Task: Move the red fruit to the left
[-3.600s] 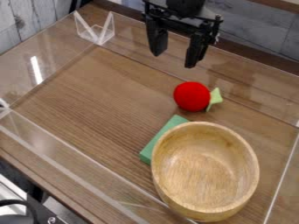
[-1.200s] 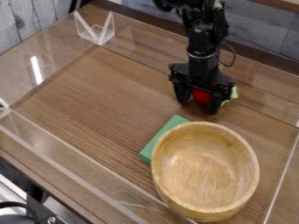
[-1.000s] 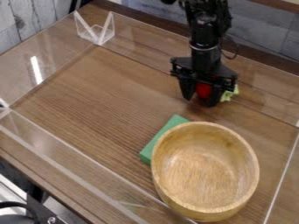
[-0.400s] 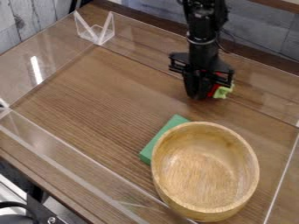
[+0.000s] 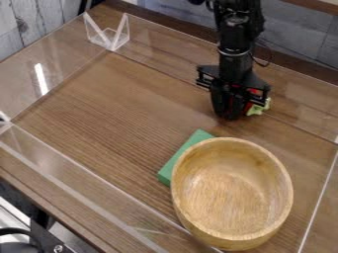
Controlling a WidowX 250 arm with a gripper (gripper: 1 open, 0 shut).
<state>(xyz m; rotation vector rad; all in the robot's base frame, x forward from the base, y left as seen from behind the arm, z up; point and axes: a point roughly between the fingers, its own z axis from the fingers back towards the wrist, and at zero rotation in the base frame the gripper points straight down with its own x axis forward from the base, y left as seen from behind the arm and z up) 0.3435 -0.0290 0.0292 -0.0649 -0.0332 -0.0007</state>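
The robot's black hand (image 5: pixel 235 97) hung down over the far part of the brown wooden tabletop (image 5: pixel 106 114), a little past the middle toward one o'clock. It covered much of the red fruit (image 5: pixel 247 95), so only small bits of bright red peeked out from behind the black parts. The fruit was at the low end of the hand, at about one o'clock from the middle of the tabletop. The fruit's green leafy bit (image 5: pixel 262 106) stuck out at the four o'clock side of the hand. The black parts hid too much to tell if the hand was wide or narrow, or if it had hold of the fruit. A big, round, light wooden bowl (image 5: pixel 232 194) sat near the close edge, at about five o'clock. A flat green pad (image 5: pixel 187 156) lay at the bowl's ten o'clock side, and the bowl hid part of it. Far away at eleven o'clock, a little see-through thing with white edges (image 5: pixel 109 32) was near the back edge. More black robot parts (image 5: pixel 19 235) showed in the corner at seven o'clock.
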